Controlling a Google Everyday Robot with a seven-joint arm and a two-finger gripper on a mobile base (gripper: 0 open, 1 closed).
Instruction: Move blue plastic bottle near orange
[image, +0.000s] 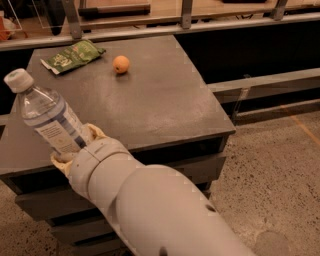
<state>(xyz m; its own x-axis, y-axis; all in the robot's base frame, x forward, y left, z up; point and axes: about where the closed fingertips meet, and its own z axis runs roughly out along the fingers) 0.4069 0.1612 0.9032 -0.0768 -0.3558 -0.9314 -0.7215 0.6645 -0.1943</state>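
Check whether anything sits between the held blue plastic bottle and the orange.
Nothing visible does. The gripper holds the tilted blue plastic bottle over the table, near its front-left edge. Only bare tabletop lies between it and the orange. The green snack bag lies left of the orange, off that line.

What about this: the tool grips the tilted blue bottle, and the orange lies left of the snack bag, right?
No: the camera view shows the orange right of the snack bag, not left. The tool grips the tilted blue bottle, at the table's near left.

One each: bottle, orange, snack bag, gripper
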